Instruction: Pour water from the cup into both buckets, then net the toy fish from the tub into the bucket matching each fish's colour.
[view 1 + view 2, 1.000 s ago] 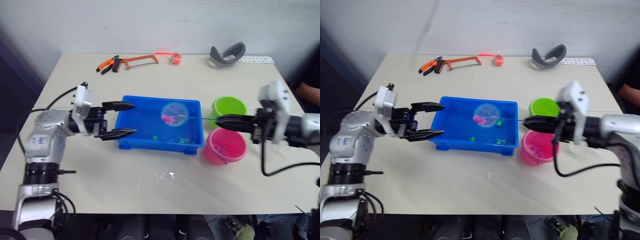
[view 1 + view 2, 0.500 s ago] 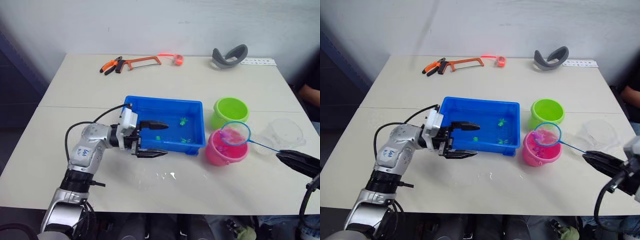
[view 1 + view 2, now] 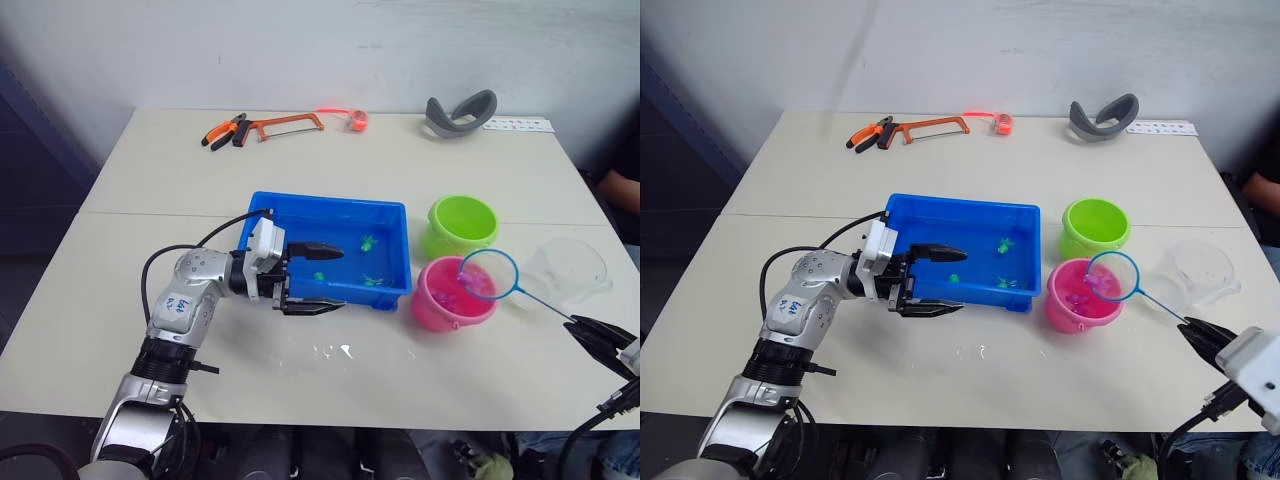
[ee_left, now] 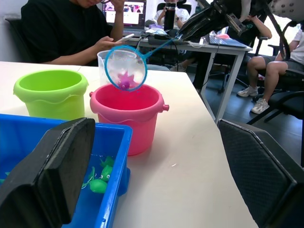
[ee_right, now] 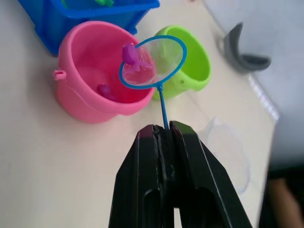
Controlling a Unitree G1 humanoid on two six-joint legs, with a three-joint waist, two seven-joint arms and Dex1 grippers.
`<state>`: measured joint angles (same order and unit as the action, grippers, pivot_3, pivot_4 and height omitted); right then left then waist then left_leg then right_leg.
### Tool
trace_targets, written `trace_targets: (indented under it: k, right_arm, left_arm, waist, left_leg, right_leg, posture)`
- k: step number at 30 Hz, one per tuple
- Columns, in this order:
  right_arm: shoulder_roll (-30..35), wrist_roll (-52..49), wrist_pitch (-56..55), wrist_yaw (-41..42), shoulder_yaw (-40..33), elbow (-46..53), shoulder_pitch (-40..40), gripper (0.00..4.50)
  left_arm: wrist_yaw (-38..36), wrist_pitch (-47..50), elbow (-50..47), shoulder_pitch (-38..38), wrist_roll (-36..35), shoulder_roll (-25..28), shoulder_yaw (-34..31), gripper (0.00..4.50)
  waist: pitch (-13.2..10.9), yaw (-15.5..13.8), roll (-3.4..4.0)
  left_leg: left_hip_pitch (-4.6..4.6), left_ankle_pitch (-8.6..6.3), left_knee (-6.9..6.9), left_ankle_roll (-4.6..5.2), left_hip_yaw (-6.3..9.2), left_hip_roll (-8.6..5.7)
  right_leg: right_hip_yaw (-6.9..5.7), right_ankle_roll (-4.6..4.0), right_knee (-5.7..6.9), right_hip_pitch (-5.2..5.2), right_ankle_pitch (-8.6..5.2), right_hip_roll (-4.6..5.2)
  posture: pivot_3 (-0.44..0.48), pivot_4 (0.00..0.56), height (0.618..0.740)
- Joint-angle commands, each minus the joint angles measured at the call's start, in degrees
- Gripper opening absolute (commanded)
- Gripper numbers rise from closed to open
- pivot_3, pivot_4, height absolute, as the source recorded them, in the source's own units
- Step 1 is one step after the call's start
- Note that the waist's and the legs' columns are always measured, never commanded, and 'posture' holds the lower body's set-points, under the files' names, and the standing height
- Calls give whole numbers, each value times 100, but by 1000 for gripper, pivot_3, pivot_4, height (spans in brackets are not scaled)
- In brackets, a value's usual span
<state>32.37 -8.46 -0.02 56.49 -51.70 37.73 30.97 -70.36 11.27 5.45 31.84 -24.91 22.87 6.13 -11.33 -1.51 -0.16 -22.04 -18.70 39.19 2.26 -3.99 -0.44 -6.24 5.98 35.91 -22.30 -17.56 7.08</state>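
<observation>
Cream table point(image 3: 150, 170) against a white wall; right claw point(image 5: 164, 135) pinching the net point(image 5: 152, 61), left claw point(image 3: 312, 277) spread.

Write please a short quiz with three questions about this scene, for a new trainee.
1. True or false: the right gripper is shut on the net handle.
2. Which bucket does the net hoop hang over? A) lime green bucket B) pink bucket C) blue tub
3. What colour is the fish caught in the net?

Key
1. True.
2. B.
3. Pink; the green fish lie in the tub, where the left gripper is open at its near rim.
</observation>
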Motion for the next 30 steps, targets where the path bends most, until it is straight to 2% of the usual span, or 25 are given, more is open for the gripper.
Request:
trace_targets:
  k: [1, 3, 9, 13, 14, 18, 20, 22, 27, 30]
  right_arm:
    - [-38, 562, -1476, -389, -21, -230, 53, 0]
    - [58, 1013, -2246, -580, -25, -443, 99, 0]
    - [174, 1706, -3584, -1155, -78, -820, 105, 0]
    - [177, 1858, -3849, -1520, -81, -913, 93, 0]
    - [142, 1710, -3612, -1587, -53, -849, 74, 0]
    - [198, -108, -1458, -1625, 251, -93, 98, 0]
    - [592, -1540, -195, -1598, 255, 372, 233, 0]
    - [1049, -2518, 751, -1562, 140, 674, 242, 0]
    - [2599, -3107, 2021, -1460, 285, 551, -700, 0]
    - [3421, -2815, 2141, -1167, 959, 167, -1462, 0]
  left_arm:
    - [9, -57, -1, 13, -19, -38, -13, 4486]
    - [2, -86, 27, 21, -40, -61, -36, 4486]
    - [9, -166, 122, 46, -47, -117, -76, 4486]
    - [-32, -313, 343, 116, -15, -60, -165, 4486]
    - [-41, -345, 406, 146, -29, -41, -214, 4486]
    - [-16, -335, 593, 197, -221, 34, -527, 4486]
    - [13, -132, 610, 182, -428, 109, -773, 4486]
    - [-17, -23, 604, 164, -498, 232, -917, 4486]
    - [-84, -148, 643, 32, -356, 693, -1145, 4486]
    - [-120, -326, 762, -69, -226, 1069, -1298, 4486]
  waist:
    - [0, 2, 0]
    - [0, 3, 0]
    - [0, 4, 0]
    - [0, 7, 0]
    - [0, 7, 0]
    - [0, 12, 1]
    - [0, 9, 2]
    - [-2, 33, 5]
    - [-3, 18, 5]
    - [-3, 18, 5]
  left_leg:
    - [0, 0, 0, 0, 0, 0]
    - [2, 1, 0, -1, -1, 1]
    - [3, 1, 0, -2, -1, 1]
    - [3, 2, 0, -3, -1, 2]
    - [3, 2, 0, -3, -1, 2]
    - [6, 2, 0, -3, 0, 4]
    - [7, 3, 1, -3, 7, 9]
    - [7, 3, 1, -2, 8, 9]
    - [67, -14, -5, 12, 17, 12]
    - [71, -21, -6, 13, 16, 12]
  right_leg:
    - [0, 0, 0, 0, 0, 0]
    - [2, 0, 1, 0, 0, -1]
    - [4, -1, -1, 2, 0, -1]
    - [4, -1, 0, 1, -1, -1]
    - [4, -1, 0, 1, -1, -1]
    - [4, -2, 0, 4, -1, 0]
    - [2, -4, 2, 7, -1, 21]
    - [0, -6, 1, 9, -1, 33]
    - [-13, -8, -41, 78, -2, 39]
    - [-13, -8, -47, 79, -2, 45]
  posture:
    - [0, 150, 740]
    - [0, 150, 740]
    - [0, 150, 740]
    - [0, 150, 740]
    - [0, 150, 740]
    - [0, 150, 740]
    - [0, 150, 740]
    - [0, 150, 740]
    - [0, 150, 740]
    - [0, 150, 740]
